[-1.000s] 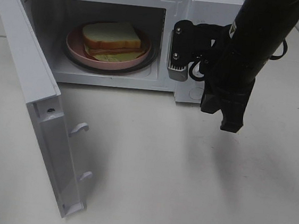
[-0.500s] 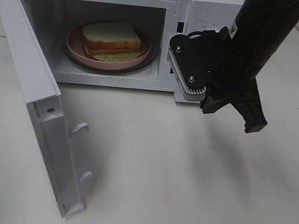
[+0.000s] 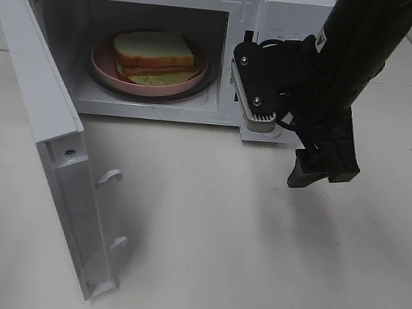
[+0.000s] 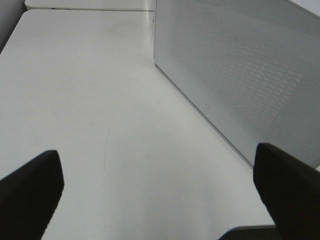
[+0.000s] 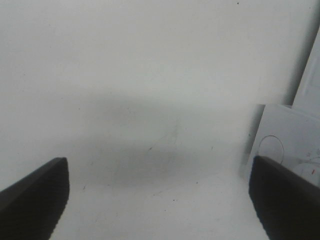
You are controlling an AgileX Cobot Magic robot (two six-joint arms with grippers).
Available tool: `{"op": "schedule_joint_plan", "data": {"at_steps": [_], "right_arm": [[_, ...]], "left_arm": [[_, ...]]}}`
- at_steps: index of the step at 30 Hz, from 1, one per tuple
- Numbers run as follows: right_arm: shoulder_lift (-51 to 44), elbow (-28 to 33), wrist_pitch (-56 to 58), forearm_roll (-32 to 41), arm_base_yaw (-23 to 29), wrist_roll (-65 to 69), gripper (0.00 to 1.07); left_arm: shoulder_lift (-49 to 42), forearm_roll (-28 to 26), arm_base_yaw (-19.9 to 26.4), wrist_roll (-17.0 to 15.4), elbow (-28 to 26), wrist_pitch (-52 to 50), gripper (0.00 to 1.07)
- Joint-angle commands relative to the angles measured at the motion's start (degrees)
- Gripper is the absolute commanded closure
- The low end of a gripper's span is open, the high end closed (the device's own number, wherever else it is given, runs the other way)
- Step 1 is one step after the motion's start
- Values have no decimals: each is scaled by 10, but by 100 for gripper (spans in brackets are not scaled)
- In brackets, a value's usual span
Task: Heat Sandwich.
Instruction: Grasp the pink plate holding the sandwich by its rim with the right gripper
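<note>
Overhead: sandwich lies on the plate inside the microwave; door open; my right gripper gapes wide before the controls; left wrist: my left gripper wide, empty, beside the microwave; push the door shut squarely; right wrist: jaws wide, empty.

Matt-crusted sandwich; smooth matt white table

Entry one: white table, matte, faintly scuffed, bearing one item where I am looking. Entry two: white microwave, sitting directly on the table toward its far edge, its door hanging swung out at the left of the high view.
</note>
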Motion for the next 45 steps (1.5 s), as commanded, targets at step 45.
{"op": "schedule_joint_plan", "data": {"at_steps": [45], "right_arm": [[123, -141, -167, -11, 62, 9, 21]], "left_arm": [[-5, -1, 1, -3, 2, -3, 9]]}}
